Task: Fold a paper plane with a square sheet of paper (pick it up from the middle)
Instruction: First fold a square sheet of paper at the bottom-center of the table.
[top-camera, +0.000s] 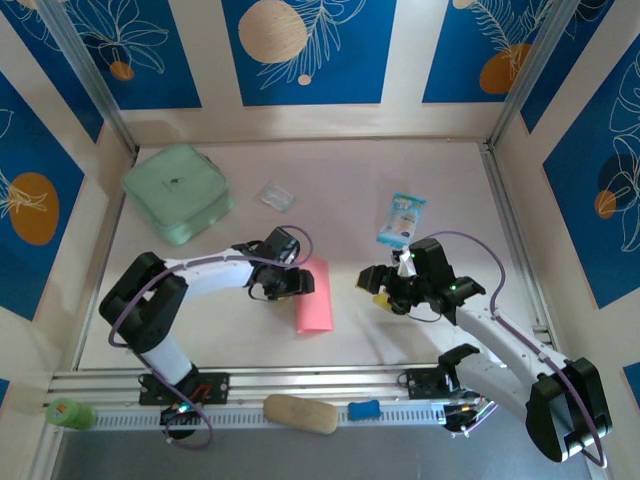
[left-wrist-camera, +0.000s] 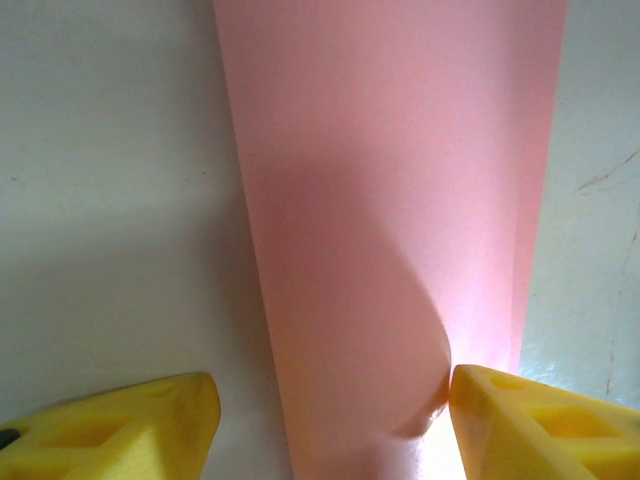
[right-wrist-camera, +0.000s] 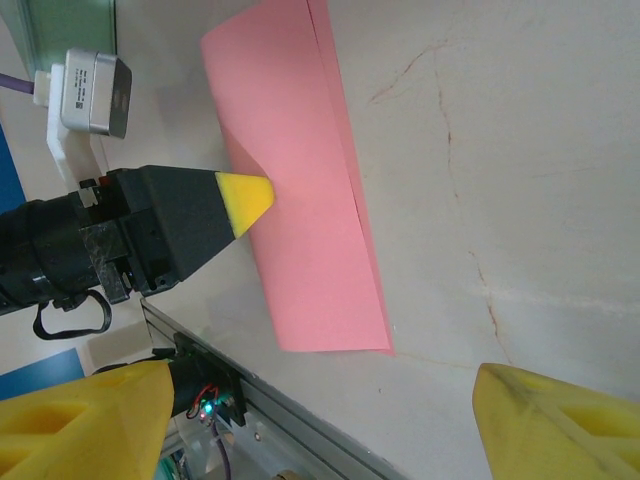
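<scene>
The square sheet of paper (top-camera: 314, 297), folded to a narrow strip (two layers show along one edge), lies mid-table between the parted fingers of the left gripper (left-wrist-camera: 335, 425), with the right gripper (right-wrist-camera: 325, 400) gaping empty nearby and the snack packet (top-camera: 401, 219), clear wrapper (top-camera: 277, 196) and mint-green pouch (top-camera: 178, 192) well beyond.

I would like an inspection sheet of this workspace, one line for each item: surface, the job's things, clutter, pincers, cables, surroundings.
surface: pale table, with thin hairline marks.
job's things: pink paper sheet, folded into a narrow strip near the middle; no plane shape yet.
clutter: mint-green pouch far left; clear wrapper; blue-and-white snack packet; on the near rail a green object, a tan oblong and a small blue piece.
pincers: left pincer open, astride the strip, one fingertip over the paper; right pincer open, empty, right of the strip.
cables: purple cables along both arms, off the paper.
surroundings: blue wall panels with leaf and orange circle prints.
</scene>
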